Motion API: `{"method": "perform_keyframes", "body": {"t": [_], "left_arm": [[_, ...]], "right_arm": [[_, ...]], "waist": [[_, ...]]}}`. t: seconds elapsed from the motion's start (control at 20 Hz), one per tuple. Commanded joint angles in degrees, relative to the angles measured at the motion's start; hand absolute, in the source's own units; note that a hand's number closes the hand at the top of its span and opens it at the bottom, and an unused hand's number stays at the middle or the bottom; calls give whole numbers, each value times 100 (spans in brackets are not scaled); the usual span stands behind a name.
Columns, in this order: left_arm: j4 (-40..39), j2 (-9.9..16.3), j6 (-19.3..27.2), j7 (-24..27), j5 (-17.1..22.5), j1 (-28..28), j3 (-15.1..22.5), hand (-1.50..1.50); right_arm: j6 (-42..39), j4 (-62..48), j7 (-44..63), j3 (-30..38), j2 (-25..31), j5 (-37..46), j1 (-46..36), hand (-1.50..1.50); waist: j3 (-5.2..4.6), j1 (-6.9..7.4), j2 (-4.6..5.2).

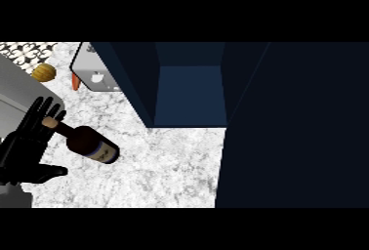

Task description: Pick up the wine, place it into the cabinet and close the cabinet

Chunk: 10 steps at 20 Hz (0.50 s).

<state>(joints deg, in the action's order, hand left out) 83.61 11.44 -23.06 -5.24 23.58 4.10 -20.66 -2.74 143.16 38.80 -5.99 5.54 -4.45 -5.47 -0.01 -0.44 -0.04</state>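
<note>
Wine bottle (90, 142) standing upright on the marble counter (173, 166), cork end right against the left hand's (25, 146) straight, spread fingers (39, 114), nothing gripped, open dark cabinet (189, 93) up beyond.

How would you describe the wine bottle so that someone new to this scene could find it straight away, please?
Start at the open dark blue cabinet standing on the white marble counter. Look left and down: the wine bottle stands upright on the counter, its cork-topped neck by the black left hand. Unlike the round orange fruit farther back, it is long, dark and labelled.
</note>
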Motion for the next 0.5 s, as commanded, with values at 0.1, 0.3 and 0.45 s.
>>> {"method": "perform_keyframes", "body": {"t": [0.1, 0.3, 0.45], "left_arm": [[-722, 167, -372, 407, -23, 232, -7, -150], [-1036, 258, -471, 556, -82, 358, 14, -150], [-1029, 245, -586, 650, 8, 117, -47, -150]], "right_arm": [[-71, 669, 104, 50, 5, -348, 144, -150], [11, 469, 30, -8, -135, -197, 114, -150], [-33, 843, 211, 84, -67, -413, 310, -150]], "waist": [[0, 11, 2], [0, 23, 2], [1, 17, -4]]}}
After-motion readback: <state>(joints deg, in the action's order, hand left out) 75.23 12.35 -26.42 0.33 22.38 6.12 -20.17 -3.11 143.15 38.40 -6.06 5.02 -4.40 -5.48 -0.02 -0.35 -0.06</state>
